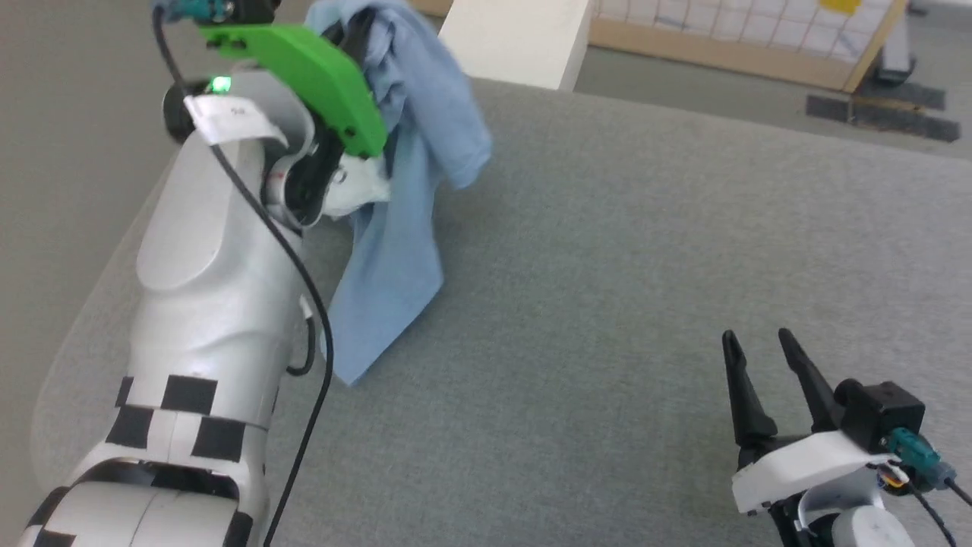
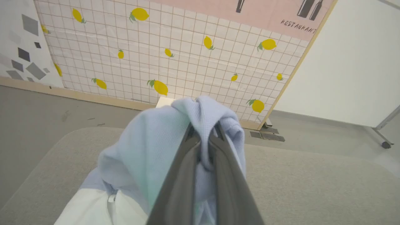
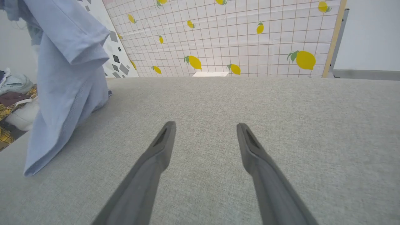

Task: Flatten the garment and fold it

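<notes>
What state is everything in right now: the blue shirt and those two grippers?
garment: bunched up, hanging from the left gripper, lower end touching the grey table.
left gripper: shut on the garment, held up above the table.
right gripper: open, empty, over the table.

Left gripper [image 2: 203, 132] high, seemingly clamped on the garment [image 2: 140, 150]; right gripper [image 1: 759, 342] low, splayed.
</notes>
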